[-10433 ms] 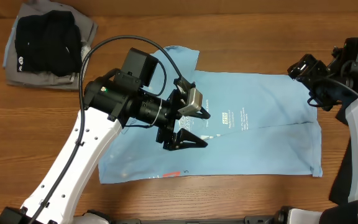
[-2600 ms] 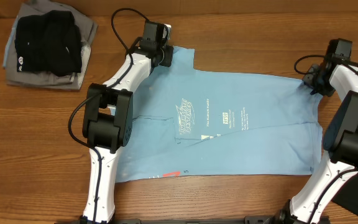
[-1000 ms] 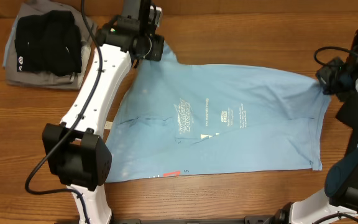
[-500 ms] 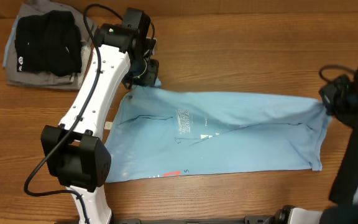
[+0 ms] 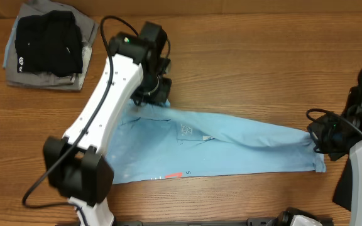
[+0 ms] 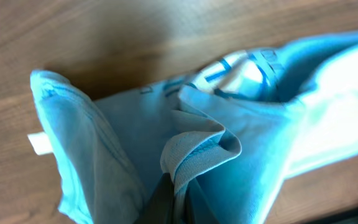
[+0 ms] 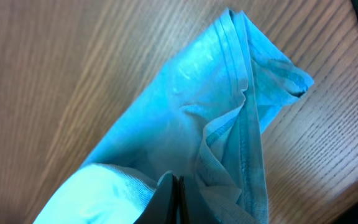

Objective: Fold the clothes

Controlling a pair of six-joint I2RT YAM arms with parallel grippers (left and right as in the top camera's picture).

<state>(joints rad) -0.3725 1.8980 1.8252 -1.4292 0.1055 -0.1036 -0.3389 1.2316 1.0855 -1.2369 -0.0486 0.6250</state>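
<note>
- Your left gripper (image 5: pixel 156 95) is clamped on a bunched fold of the light blue T-shirt (image 5: pixel 231 143), and the cloth runs straight into its closed tips.
- Your right gripper (image 5: pixel 320 134) pinches the shirt's opposite end, with hem folds spilling past its tips.
- Between the two grippers the shirt stretches as a narrow band, its near edge lying on the table (image 5: pixel 263 56).
- Well off to the left gripper's outer side sits a stack of dark folded garments (image 5: pixel 46 44).

Brown wooden table (image 5: pixel 263 50), visible grain
</note>
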